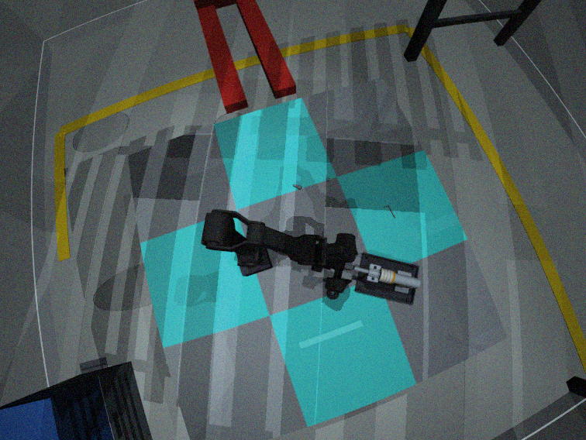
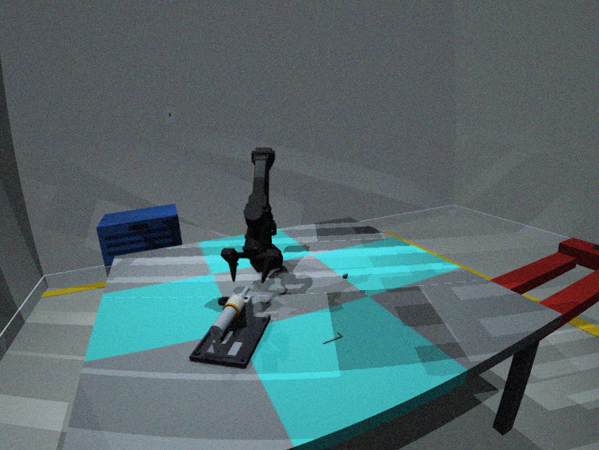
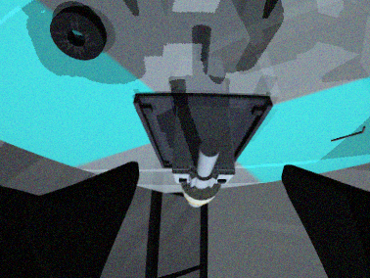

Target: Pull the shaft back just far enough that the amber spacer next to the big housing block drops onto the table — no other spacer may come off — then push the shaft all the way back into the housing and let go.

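A dark fixture plate (image 1: 386, 278) lies on the table and carries a pale shaft (image 1: 388, 276) with white spacers and an amber spacer (image 1: 390, 276) threaded on it. It also shows in the exterior view (image 2: 231, 333), with the amber spacer (image 2: 234, 304) near the shaft's far end. My gripper (image 2: 248, 274) is open and empty. It hangs above the table just beyond the shaft's free end (image 1: 358, 269), apart from it. In the wrist view the plate (image 3: 202, 129) and the shaft end (image 3: 206, 169) lie ahead between my spread fingers.
A dark round disc (image 3: 78, 29) lies on the table beside the shaft's free end. A small hex key (image 2: 333, 338) and a small bolt (image 2: 345, 276) lie further off. A blue cabinet (image 2: 139, 232) and red beams (image 2: 547, 273) stand beyond the table edges.
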You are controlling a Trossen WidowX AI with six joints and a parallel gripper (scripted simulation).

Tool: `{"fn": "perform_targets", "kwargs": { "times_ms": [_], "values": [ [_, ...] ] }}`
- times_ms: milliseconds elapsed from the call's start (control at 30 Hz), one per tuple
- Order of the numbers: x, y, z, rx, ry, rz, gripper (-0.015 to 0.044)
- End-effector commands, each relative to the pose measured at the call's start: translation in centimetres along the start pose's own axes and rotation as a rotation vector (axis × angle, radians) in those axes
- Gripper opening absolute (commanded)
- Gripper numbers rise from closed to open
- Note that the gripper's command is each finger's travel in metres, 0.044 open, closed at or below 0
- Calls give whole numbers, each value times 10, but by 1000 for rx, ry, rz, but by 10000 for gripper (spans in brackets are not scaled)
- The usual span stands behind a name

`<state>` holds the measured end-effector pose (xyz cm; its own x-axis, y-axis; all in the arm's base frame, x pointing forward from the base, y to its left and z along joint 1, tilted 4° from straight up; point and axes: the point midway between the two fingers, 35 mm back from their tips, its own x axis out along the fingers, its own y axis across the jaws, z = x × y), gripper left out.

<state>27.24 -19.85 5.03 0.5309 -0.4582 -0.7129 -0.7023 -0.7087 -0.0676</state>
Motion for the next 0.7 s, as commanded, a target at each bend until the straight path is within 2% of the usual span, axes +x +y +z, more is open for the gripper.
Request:
{"fn": "perform_targets", "kwargs": {
  "times_ms": [0, 667],
  "values": [
    [0, 0, -1, -5, 3, 3, 440],
    [4, 1, -5, -5, 3, 3, 440]
  ]
}}
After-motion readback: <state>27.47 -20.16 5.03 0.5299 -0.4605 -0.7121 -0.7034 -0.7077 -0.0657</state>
